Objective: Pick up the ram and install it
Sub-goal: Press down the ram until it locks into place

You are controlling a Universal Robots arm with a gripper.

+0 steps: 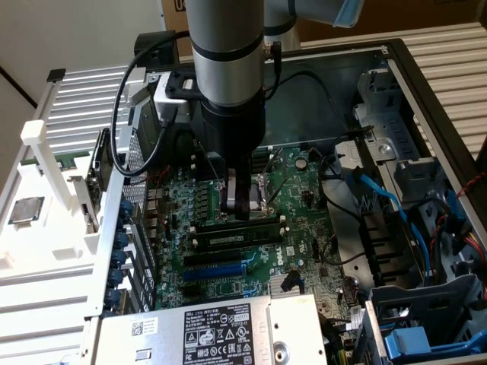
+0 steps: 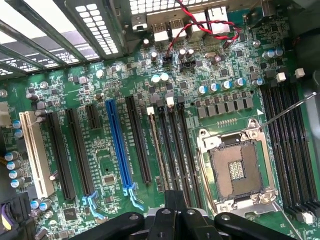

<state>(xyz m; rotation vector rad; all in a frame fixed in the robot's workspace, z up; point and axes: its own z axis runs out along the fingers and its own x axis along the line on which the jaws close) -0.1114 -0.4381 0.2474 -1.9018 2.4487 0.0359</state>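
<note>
The ram (image 1: 236,236) is a long green stick with a white label. It stands on edge in a black memory slot of the motherboard (image 1: 304,220), inside the open computer case. In the wrist view the ram (image 2: 156,150) shows edge-on as a thin strip between black slots. My gripper (image 1: 238,213) hangs straight down over the slots, its tips just above and slightly behind the ram. Its fingers are shut with nothing between them. Whether they touch the ram I cannot tell. The gripper (image 2: 174,200) sits over the slots right beside the ram.
An open processor socket (image 2: 240,170) lies beside the slots, with another bank of memory slots (image 2: 290,145) beyond it. A blue expansion slot (image 2: 117,145) and the power supply (image 1: 205,331) are close by. Blue cables and a drive cage (image 1: 396,205) fill the exterior view's right. A white rack (image 1: 46,190) holds a silver chip (image 1: 25,211).
</note>
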